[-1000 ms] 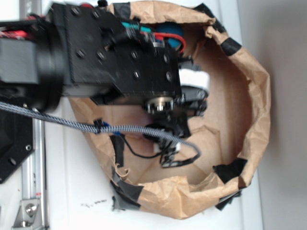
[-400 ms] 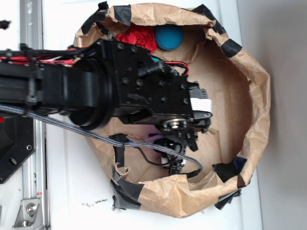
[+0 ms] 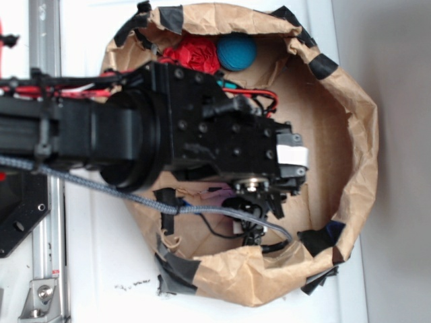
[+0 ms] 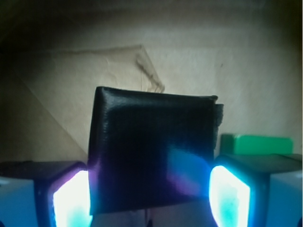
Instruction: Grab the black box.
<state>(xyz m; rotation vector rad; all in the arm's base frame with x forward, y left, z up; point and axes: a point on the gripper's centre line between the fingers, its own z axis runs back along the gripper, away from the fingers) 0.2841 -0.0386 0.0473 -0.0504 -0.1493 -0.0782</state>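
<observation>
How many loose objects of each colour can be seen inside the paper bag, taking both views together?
Black: 1, the black box
Green: 1, the green block
Red: 1, the crumpled red item
Blue: 1, the blue ball
Total: 4

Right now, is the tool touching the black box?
Cannot tell. In the wrist view the black box sits between the tool's glowing pads, but glare hides the edges.

My exterior view is bright and evenly lit, slightly soft, the white counter (image 3: 101,256) nearly washed out. My wrist view is dim, dark toward the corners; the fingers (image 4: 71,198) glow blue-violet, overexposed, casting glare on the black box (image 4: 151,151).
</observation>
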